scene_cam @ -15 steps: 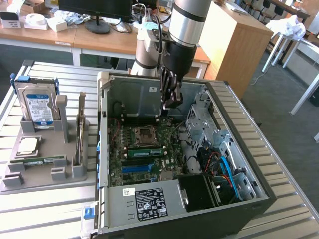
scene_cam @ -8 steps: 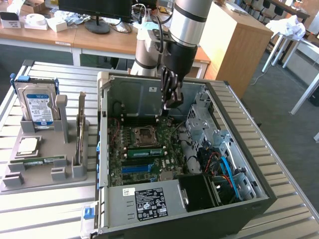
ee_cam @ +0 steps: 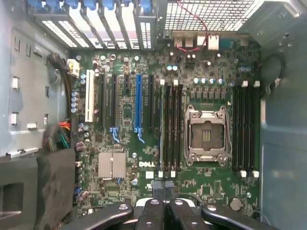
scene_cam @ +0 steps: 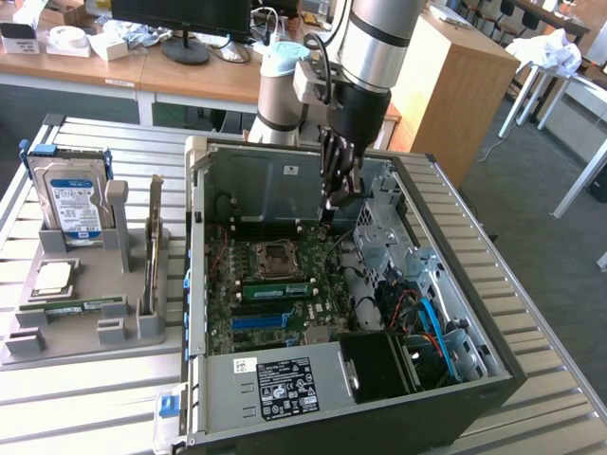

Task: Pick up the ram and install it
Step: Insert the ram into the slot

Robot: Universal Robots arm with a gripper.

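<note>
Uncovered grey metal computer case (scene_cam: pixel 275 185) on my slatted worktop (scene_cam: pixel 95 398), green motherboard (ee_cam: pixel 216 187) inside. Black fingers (scene_cam: pixel 332 180) hover above, pressed together, empty. Thin green ram (scene_cam: pixel 81 305) lies in grey holder (scene_cam: pixel 142 327), well apart: light, stiff, fragile; I'd grip its long edges.

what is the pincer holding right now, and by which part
Nothing: the pincer is shut with no object between its fingertips, hanging over the motherboard.
</note>
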